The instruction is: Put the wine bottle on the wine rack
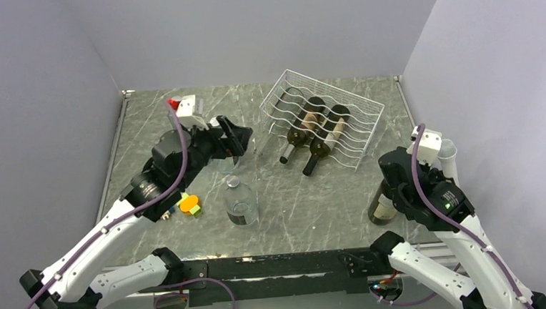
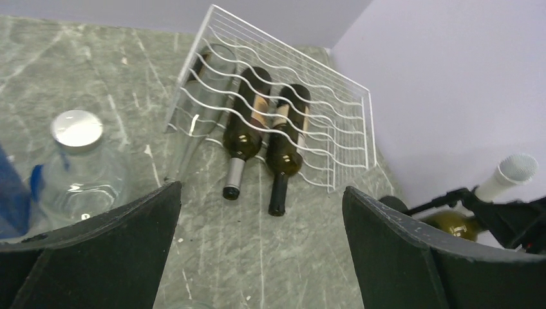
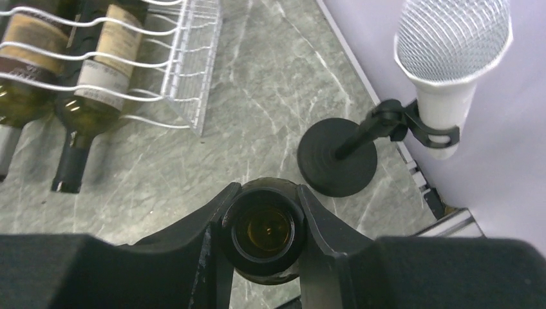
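Three bottles (image 1: 318,147) occupy the wine rack (image 1: 357,110), beyond and left of the right gripper (image 3: 267,196), itself closed round the upright wine bottle (image 3: 265,235); the left gripper (image 1: 233,139), nearer the rack, gapes empty.

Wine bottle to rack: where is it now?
Top view, near right corner: the bottle stands gripped at the neck by the right gripper, beside the microphone stand.

Marble table (image 1: 295,217), wine rack (image 1: 365,123), glass jar (image 1: 241,204)
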Available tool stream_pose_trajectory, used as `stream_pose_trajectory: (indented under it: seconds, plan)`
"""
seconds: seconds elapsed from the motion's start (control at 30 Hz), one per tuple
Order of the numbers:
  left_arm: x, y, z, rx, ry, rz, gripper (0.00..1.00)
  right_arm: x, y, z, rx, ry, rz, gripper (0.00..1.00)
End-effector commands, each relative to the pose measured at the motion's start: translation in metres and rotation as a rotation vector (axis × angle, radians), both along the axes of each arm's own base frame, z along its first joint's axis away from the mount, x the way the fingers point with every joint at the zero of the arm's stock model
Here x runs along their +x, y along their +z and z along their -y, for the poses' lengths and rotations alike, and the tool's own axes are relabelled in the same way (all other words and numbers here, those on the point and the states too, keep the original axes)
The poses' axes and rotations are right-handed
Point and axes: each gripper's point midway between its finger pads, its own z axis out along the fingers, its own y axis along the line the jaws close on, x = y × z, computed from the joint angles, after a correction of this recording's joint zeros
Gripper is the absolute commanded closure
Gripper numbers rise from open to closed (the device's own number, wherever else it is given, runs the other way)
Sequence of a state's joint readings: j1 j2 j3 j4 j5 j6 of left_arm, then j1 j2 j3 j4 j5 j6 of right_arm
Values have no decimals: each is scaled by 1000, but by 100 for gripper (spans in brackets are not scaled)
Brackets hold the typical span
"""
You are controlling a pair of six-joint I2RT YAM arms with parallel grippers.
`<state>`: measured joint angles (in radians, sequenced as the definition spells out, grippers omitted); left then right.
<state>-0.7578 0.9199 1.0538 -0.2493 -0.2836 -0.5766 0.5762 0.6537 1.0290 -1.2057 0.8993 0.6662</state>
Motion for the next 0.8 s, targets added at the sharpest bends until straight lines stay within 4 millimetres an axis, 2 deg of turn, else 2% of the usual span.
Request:
stream_pose_trajectory:
  seconds: [0.0,0.13,0.17,0.3,0.4,0.47,0.6,0.7,0.77]
  plan:
    - [-9,23,29,-1,-170,59,1,19,59,-19,53,124,143,100]
    - [-17,37,45,-27,-272,142,1,22,89,-34,89,240,205,100]
    - [-21,43,51,-36,-313,162,1,23,94,-44,107,302,216,100]
    - [-55,62,84,-47,-568,205,1,19,112,-73,193,470,260,100]
    - [-74,64,105,-20,-664,252,1,15,124,-97,263,595,269,100]
    - [-81,57,119,-1,-716,267,1,12,131,-115,312,675,266,100]
    - [-95,27,146,53,-829,255,1,7,143,-143,388,806,253,100]
    - [-104,7,163,75,-892,265,1,0,146,-155,428,858,190,100]
    - [-115,-11,172,89,-946,226,1,-6,141,-158,438,880,148,100]
